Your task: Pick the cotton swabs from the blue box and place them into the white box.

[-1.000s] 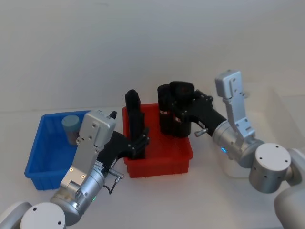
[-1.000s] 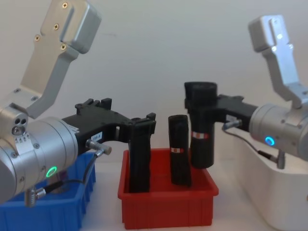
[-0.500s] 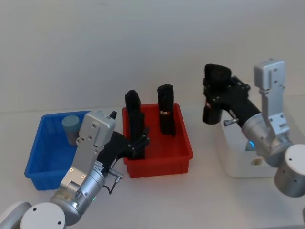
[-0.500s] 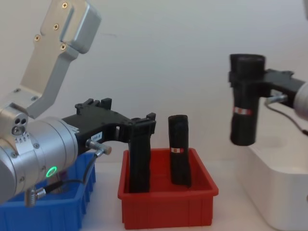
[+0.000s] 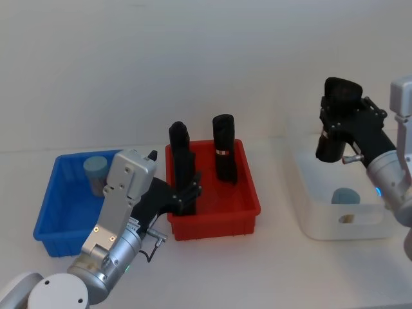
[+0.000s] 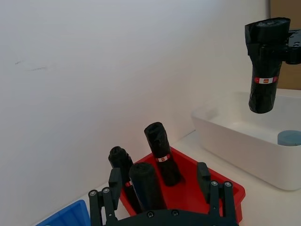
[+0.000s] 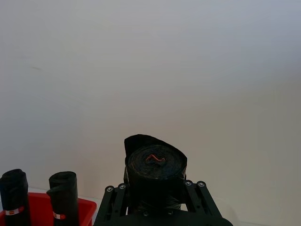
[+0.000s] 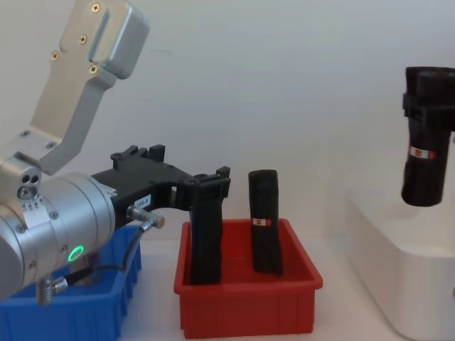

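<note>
Hanging upright over the white box (image 5: 341, 212), a black roll (image 5: 336, 122) sits pinched in the right gripper (image 5: 344, 125); the left gripper (image 5: 187, 193), fingers spread around another roll (image 8: 205, 234), is nearer the cotton swab jar (image 5: 96, 172).

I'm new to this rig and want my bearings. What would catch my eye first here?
The right pincer holds a tall black roll in the air above the white box, where one pale-lidded jar already lies. The left pincer reaches into the red bin, around another black roll. One cotton swab jar sits in the blue box.
</note>
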### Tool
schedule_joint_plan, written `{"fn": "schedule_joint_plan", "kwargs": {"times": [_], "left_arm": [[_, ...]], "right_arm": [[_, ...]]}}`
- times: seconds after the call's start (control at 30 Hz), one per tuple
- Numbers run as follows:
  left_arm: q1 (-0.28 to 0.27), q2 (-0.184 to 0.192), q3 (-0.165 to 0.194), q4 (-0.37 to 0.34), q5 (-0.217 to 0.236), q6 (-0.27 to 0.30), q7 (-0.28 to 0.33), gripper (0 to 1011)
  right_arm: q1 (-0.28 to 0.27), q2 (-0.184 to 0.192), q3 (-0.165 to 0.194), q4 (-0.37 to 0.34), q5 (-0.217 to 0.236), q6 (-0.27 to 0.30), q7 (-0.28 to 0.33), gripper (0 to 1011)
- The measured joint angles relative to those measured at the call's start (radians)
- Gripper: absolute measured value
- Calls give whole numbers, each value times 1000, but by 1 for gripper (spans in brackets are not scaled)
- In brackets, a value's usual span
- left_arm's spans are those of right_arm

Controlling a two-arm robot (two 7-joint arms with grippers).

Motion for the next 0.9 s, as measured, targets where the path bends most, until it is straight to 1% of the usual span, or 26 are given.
{"fn": "schedule_joint_plan", "kwargs": {"times": [0.3,0.37,0.47,0.5,0.53,0.6,0.67,0.73,0.77,0.83,0.87,0.9], "left_arm": [[0,0,0,0,0,0,0,1004],[0,0,0,0,0,0,0,1004],[0,0,0,0,0,0,0,1004],[0,0,0,0,0,0,0,1004],[0,0,0,0,0,0,0,1004],[0,0,0,0,0,0,0,1004],[0,0,0,0,0,0,0,1004],[0,0,0,0,0,0,0,1004],[0,0,0,0,0,0,0,1004],[0,0,0,0,0,0,0,1004],[0,0,0,0,0,0,0,1004],[0,0,0,0,0,0,0,1004]], "right_arm": [[-1,9,13,16,1,7,-14,499],[0,9,15,22,1,7,-15,516],[2,10,17,31,1,7,-15,618],[3,10,18,33,1,6,-15,636],[3,10,19,37,1,5,-15,692],[4,11,20,40,1,4,-14,723],[5,11,21,42,1,3,-14,802],[5,11,22,46,1,1,-13,837],[6,11,23,47,1,0,-12,891],[6,11,23,48,1,-2,-12,923],[6,11,24,49,1,-3,-12,970],[6,11,25,49,1,-3,-12,981]]}}
